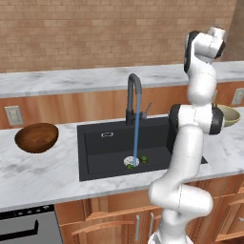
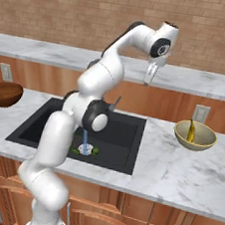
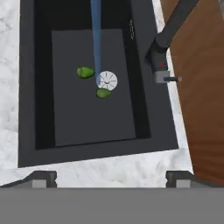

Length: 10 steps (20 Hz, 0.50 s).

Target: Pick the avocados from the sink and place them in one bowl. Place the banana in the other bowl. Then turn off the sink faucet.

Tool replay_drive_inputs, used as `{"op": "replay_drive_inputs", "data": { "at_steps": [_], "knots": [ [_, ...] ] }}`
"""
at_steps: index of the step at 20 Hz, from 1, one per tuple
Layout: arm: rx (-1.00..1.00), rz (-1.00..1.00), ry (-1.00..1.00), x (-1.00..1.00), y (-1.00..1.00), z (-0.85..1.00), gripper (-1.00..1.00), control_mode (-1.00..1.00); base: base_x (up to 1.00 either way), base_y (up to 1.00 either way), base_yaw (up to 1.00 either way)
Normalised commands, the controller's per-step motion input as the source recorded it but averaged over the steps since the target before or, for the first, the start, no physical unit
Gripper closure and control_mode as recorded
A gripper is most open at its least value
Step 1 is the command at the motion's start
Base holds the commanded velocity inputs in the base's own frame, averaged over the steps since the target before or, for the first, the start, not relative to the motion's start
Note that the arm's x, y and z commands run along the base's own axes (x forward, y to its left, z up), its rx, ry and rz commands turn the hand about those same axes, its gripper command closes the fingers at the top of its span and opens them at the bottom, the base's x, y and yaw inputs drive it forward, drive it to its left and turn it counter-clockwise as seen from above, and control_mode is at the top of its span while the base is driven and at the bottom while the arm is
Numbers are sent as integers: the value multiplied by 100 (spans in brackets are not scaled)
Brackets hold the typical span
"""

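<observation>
Two green avocados (image 3: 85,72) (image 3: 103,93) lie on the floor of the black sink (image 3: 92,122), either side of the round silver drain (image 3: 106,80). Water runs from the dark gooseneck faucet (image 1: 135,95) onto the drain. The yellow banana (image 2: 191,131) lies in the pale beige-olive bowl (image 2: 195,140) on the right counter. On the left counter sits the dark brown wooden bowl (image 1: 36,137), with nothing in it. My gripper (image 2: 150,77) hangs high above the sink, pointing down, open and holding nothing; its fingertips (image 3: 41,178) stand wide apart.
The faucet's side lever (image 3: 168,78) sticks out at the sink's back edge. White marble counter (image 1: 43,176) surrounds the sink, with a raised back ledge and brick wall behind. My own arm (image 1: 186,157) stands in front of the sink's right side.
</observation>
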Motion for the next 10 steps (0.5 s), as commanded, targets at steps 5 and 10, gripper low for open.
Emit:
{"op": "replay_drive_inputs", "data": {
  "at_steps": [5, 10],
  "knots": [
    [-29, 13, 73, -99, 57, -46, -100, -100, 0, 0, 0],
    [-11, 14, 39, -100, 24, -19, -100, -100, 0, 0, 0]
  ]
}}
